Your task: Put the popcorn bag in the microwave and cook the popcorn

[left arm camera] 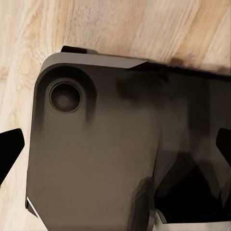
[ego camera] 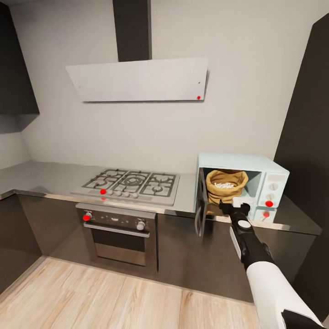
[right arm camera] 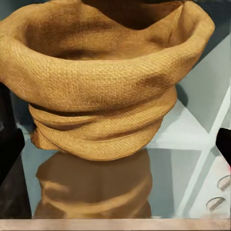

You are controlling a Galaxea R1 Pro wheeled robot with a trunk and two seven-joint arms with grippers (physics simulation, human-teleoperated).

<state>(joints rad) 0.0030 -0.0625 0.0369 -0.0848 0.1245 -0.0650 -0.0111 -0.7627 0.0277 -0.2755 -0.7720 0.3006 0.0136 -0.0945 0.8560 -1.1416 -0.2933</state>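
Right arm (ego camera: 269, 278): extended forward and up from lower right of head view, white forearm shell, black wrist section with a white round cap. Right gripper (ego camera: 234, 209): black, level with the front of the microwave (ego camera: 242, 183) opening, apart from the bag (ego camera: 225, 185). In the right wrist view both fingers (right arm camera: 9, 144) sit at opposite frame edges, spread wide, nothing between them.

Left gripper (left arm camera: 115, 159): dark fingertips (left arm camera: 10, 149) at opposite edges of the left wrist view, apparently spread; view partly blocked by a dark body panel (left arm camera: 91, 159), probably the robot's own base. Pointing down at floor.
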